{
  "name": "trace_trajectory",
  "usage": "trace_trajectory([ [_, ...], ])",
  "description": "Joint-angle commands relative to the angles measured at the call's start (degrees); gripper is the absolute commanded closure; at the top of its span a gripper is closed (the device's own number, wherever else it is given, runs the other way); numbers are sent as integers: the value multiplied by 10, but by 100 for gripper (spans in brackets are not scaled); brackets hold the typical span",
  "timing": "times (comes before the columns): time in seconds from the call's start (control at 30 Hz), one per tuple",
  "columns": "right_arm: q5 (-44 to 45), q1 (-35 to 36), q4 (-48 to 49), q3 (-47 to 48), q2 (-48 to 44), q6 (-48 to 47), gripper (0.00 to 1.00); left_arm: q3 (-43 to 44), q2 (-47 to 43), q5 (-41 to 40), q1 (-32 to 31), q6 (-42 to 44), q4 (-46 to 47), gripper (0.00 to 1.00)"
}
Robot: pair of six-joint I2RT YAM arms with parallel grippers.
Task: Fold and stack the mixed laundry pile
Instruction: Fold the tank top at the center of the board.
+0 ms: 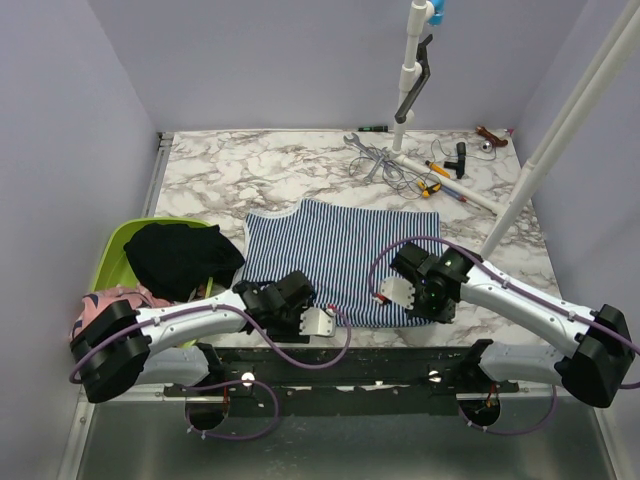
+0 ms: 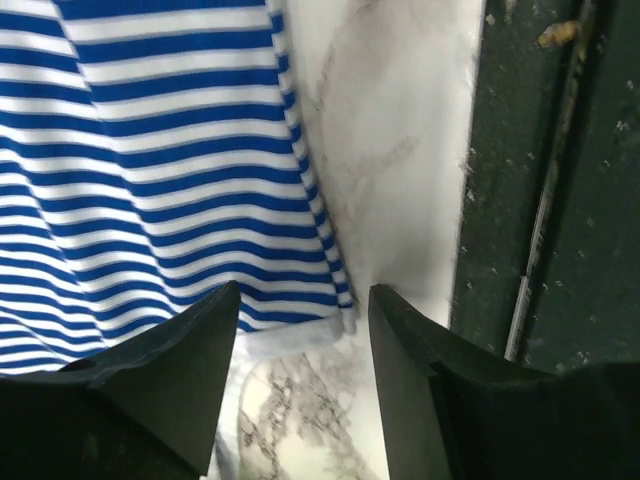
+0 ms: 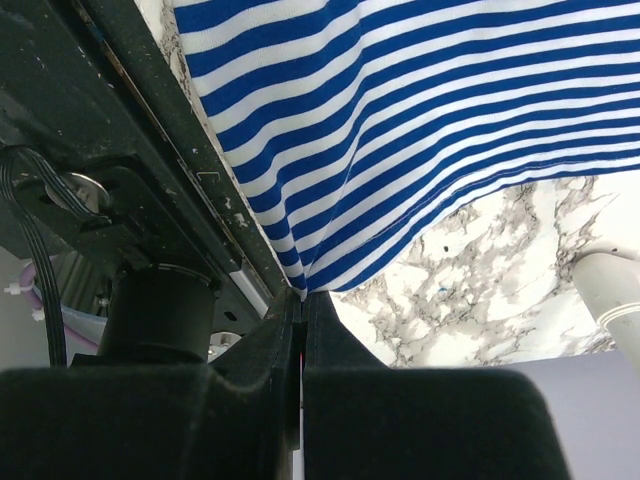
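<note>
— Whereabouts of the striped garment (image 1: 340,255)?

— Spread flat in the middle of the table (image 1: 250,170), near hem close to the front edge. Off to the left, in the lime green basin (image 1: 115,245), the black garment (image 1: 180,255); at the basin's near end, the pink garment (image 1: 112,300).

— Right side?

— Pinched at the near-right hem corner by the right gripper (image 3: 301,298), jaws pressed together on the striped cloth.

— Left side?

— Nothing held. Left gripper (image 2: 303,290) spread apart right at the near-left hem corner, seemingly just clear of the cloth, though hard to tell hovering from touching in the wrist view.

— Advice for the grab?

— Probably best to come down with the hem corner squarely between the jaws, not beside them. Close on the stitched band, not on loose single cloth. Match the right side's height before lifting. Keep the hem taut between the two grips, then carry both corners toward the far edge together, evenly, to avoid a skewed fold.
</note>
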Motion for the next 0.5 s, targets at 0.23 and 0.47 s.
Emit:
trace_trajectory([
  [0.23,-9,6,3,-5,-15,-5,99,-6,44,-103,-13,-23,78,100],
  [0.47,124,5,16,-6,-2,28,99,87,13,-84,69,-7,8,100],
])
